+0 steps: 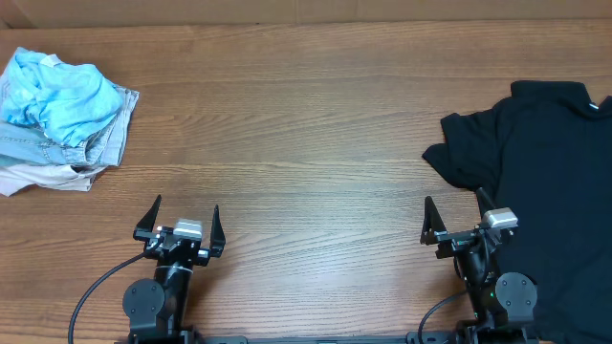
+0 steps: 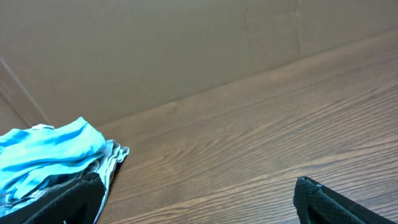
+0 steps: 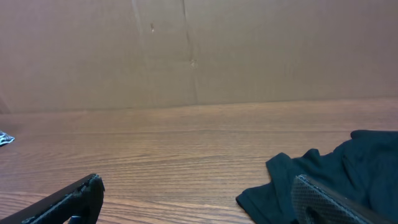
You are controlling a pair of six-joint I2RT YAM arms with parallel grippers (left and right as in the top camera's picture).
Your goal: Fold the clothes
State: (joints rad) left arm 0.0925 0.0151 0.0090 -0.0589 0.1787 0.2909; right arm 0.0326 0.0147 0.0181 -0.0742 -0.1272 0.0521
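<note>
A black T-shirt lies spread and rumpled at the right side of the table, running off the right edge; a small tag shows at its collar. Its sleeve also shows in the right wrist view. My right gripper is open and empty at the front of the table, its right finger over the shirt's left edge. My left gripper is open and empty over bare wood at the front left, far from the shirt.
A pile of light blue and pale clothes sits at the far left of the wooden table; it also shows in the left wrist view. A cardboard wall stands behind the table.
</note>
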